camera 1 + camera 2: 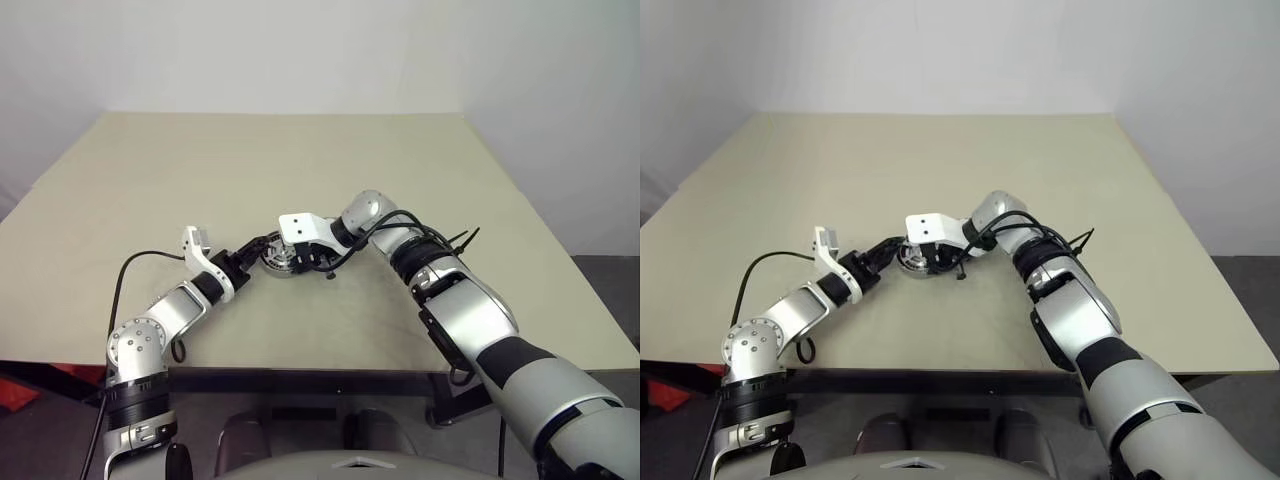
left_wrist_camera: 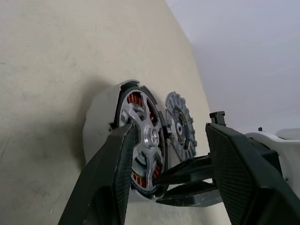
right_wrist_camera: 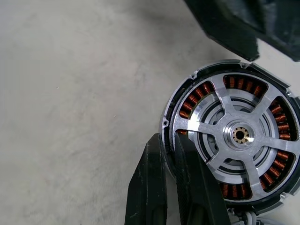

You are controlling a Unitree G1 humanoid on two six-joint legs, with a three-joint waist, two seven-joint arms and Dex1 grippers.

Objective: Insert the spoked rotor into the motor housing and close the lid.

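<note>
The spoked rotor (image 3: 239, 136), silver spokes over copper-orange windings, sits inside the motor housing (image 2: 96, 136), a pale round dish lying flat on the table. My right gripper (image 3: 166, 138) is shut, its tips pinching the rim of the assembly between them. My left gripper (image 2: 172, 126) is open on the opposite side, and one of its fingers (image 2: 112, 178) reaches over the rotor's edge. The lid (image 2: 180, 126), a dull grey notched disc with a dark centre, stands just past the housing; whether it lies flat I cannot tell. Both grippers meet at the assembly (image 1: 275, 258) near the table's middle.
The beige table (image 1: 300, 170) stretches wide behind and to both sides of the work spot. Its front edge (image 1: 330, 372) runs close below my arms. A black cable (image 1: 150, 257) loops off my left forearm.
</note>
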